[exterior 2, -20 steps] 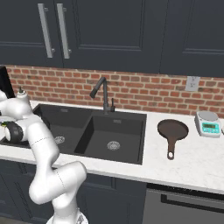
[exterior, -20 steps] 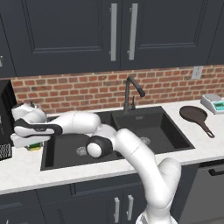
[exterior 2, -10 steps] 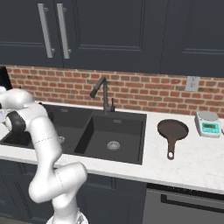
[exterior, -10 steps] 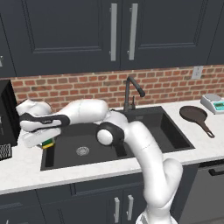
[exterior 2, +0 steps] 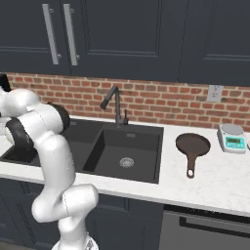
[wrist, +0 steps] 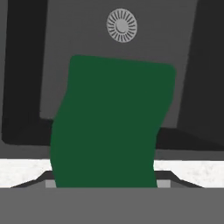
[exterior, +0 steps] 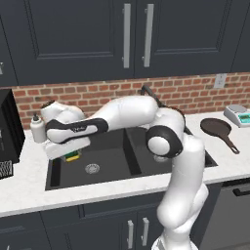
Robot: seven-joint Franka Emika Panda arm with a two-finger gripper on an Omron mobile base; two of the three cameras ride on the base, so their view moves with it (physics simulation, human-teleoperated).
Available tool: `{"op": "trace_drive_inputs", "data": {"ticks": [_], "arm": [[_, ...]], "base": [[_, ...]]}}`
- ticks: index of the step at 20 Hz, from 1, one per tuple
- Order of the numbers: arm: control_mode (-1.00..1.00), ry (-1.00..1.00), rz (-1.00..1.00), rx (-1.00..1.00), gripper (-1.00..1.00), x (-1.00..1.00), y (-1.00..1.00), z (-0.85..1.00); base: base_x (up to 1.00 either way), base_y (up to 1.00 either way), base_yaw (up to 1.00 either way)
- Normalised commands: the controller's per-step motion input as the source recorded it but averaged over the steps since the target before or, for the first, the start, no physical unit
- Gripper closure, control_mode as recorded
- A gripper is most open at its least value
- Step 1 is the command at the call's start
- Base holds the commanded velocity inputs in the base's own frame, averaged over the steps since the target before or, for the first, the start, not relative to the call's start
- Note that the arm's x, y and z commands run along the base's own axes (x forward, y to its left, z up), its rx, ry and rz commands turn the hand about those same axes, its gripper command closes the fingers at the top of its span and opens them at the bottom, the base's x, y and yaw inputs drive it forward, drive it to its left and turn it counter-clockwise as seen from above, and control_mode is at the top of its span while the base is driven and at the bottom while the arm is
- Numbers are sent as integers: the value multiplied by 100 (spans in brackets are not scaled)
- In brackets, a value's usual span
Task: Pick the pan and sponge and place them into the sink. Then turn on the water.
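Gripping sponge (wrist: 109,127) in tool (exterior: 68,152), over left sink (exterior: 122,168) basin

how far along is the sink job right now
Nothing is in the black double-basin sink yet. In hand: the end effector holds the small green-and-yellow sponge above the left basin, whose round silver drain shows beneath it. Left: drop the sponge, move the dark brown frying pan from the counter, and turn on the dark gooseneck faucet, which looks dry.
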Motion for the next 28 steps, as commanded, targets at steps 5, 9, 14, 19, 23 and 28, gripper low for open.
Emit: {"op": "trace_drive_inputs", "data": {"ticks": [5, 9, 14, 19, 23, 28], "arm": [[-100, -6, 0, 19, 100, -58, -100, 21], [-100, -7, 0, 18, 100, -62, -100, 24], [-100, -1, 0, 12, 100, -51, -99, 60], [-100, 2, 0, 6, 100, -31, -91, 75], [-100, 11, 0, -1, 100, -7, -64, 56], [-100, 9, 0, -5, 100, -10, -46, 25]], "base": [[0, 0, 0], [0, 0, 0], [0, 0, 0], [0, 0, 0], [0, 0, 0], [0, 0, 0]]}}
